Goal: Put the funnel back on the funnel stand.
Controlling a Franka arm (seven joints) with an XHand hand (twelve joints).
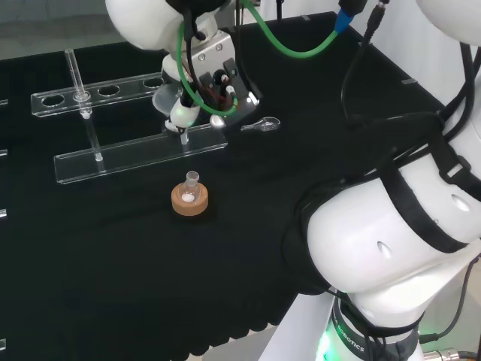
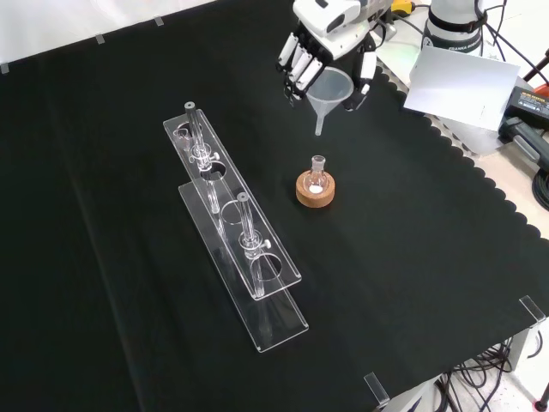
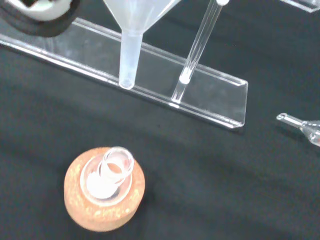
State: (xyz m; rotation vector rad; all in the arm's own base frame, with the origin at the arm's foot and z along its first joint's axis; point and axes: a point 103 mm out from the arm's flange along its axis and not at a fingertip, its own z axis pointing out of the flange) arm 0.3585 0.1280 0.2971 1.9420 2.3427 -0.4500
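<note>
- Black cloth [image 2: 412,283] is spread over most of the bench, and the stand, funnel, cork ring and glass pieces are placed on or above it.
- White arm links [image 1: 398,226] are seen large at the right of the head view, well apart from the funnel stand.
- Funnel stand [image 2: 236,227], made of clear plastic, is seen in the front view as a long base plate with two upright rods carrying an upper shelf pierced with round holes; all other places are given from it.
- Hand [image 2: 330,47], black and white, is held in the air to the right of the stand in the front view, beyond its far end; its fingers and thumb are curled round the rim of the funnel, so the funnel is grasped.
- Funnel [image 2: 329,93], of pale translucent plastic, is carried upright with its cone between the fingers and its stem pointing down. It is clear of the stand, off to the right of it in the front view. In the wrist view the stem tip [image 3: 127,80] is seen hanging in front of the stand's base plate.
- Cork ring [image 2: 315,189] rests on the cloth near the stand, to its right in the front view, roughly below the funnel.
- Small glass flask [image 2: 317,172] is seated upright in the cork ring, its open neck pointing up.
- Small clear glass piece [image 1: 263,125] lies on its side on the cloth just past the end of the stand's base plate in the head view; what it is cannot be told.
</note>
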